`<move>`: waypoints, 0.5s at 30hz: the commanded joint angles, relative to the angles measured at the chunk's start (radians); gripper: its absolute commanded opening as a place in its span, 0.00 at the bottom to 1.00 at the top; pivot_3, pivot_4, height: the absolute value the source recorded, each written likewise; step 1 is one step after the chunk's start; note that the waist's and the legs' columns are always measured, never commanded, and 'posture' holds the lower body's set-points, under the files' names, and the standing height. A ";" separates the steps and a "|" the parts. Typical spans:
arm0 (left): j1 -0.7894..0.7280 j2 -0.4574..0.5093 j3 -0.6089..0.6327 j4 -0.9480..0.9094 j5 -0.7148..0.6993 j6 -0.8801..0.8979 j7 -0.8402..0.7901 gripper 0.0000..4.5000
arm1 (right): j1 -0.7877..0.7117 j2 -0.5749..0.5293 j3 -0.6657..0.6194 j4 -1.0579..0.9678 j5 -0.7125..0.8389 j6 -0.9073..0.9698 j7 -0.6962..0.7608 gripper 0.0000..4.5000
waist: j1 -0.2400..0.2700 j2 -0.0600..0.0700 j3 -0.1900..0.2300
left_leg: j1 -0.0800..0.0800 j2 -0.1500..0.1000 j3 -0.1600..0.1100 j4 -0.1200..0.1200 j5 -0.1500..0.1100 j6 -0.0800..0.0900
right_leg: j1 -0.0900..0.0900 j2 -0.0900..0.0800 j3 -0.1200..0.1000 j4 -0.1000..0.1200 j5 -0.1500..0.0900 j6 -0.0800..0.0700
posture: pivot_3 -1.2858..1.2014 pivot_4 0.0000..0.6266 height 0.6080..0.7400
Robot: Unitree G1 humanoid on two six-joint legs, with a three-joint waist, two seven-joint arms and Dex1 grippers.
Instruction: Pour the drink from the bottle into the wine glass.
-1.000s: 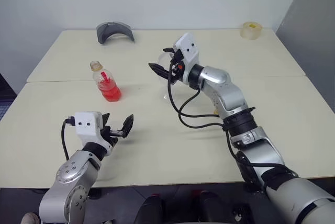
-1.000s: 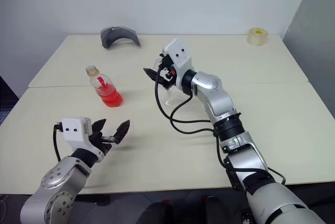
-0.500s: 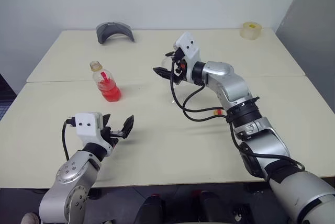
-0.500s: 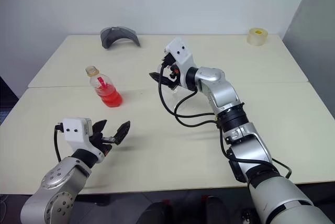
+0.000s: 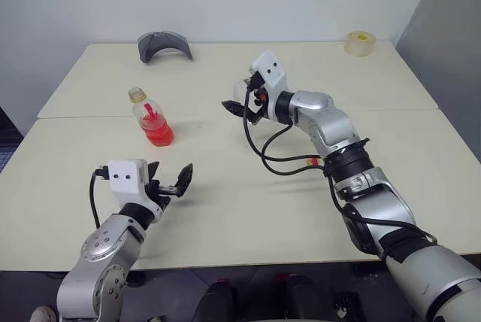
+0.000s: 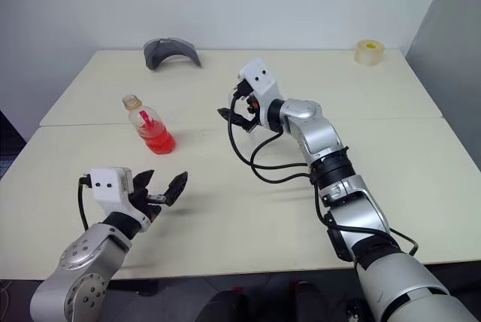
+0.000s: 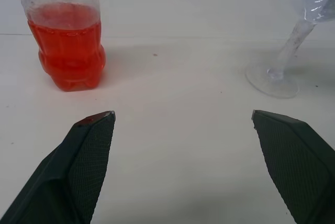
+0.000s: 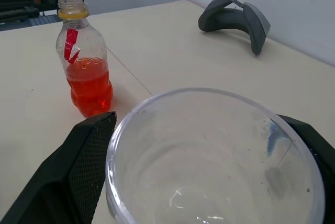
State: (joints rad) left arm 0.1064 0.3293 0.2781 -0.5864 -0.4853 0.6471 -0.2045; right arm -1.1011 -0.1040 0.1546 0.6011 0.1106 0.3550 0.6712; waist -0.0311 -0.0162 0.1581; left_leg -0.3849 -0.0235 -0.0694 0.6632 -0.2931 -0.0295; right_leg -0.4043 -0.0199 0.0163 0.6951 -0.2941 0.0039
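Standing upright on the cream table [image 5: 225, 202]: plastic bottle [image 5: 150, 117] of red drink [image 5: 158, 133], uncapped, at 10 o'clock. Wine glass [image 8: 214, 156] at 12 o'clock, bowl between right gripper [image 5: 242, 96] fingers, spread wide either side. Left gripper [image 5: 170, 180] gaping wide, empty, at 8 o'clock, well short of bottle.
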 commanded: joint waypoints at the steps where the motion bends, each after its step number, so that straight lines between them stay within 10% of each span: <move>1: -0.003 0.008 -0.001 -0.039 0.001 -0.005 0.004 1.00 | 0.004 0.001 -0.016 -0.050 0.007 -0.001 -0.003 0.99 | 0.000 0.000 0.000 | 0.000 0.000 0.000 0.000 0.000 0.000 | 0.000 0.000 0.000 0.000 0.000 0.000 | 0.52 0.24 1.00; 15: 0.013 0.008 -0.019 -0.045 0.002 -0.012 -0.007 1.00 | 0.089 -0.019 -0.029 -0.179 0.011 0.069 -0.036 0.99 | 0.000 0.000 0.000 | 0.000 0.000 0.000 0.000 0.000 0.000 | 0.000 0.000 0.000 0.000 0.000 0.000 | 0.52 0.24 1.00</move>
State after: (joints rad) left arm 0.1243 0.3294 0.2581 -0.5909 -0.4853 0.6476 -0.2080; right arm -1.0035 -0.1137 0.1403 0.4682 0.1190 0.4255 0.6459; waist -0.0309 -0.0162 0.1581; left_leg -0.3851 -0.0235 -0.0695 0.6632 -0.2931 -0.0295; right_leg -0.4043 -0.0199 0.0162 0.6949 -0.2941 0.0040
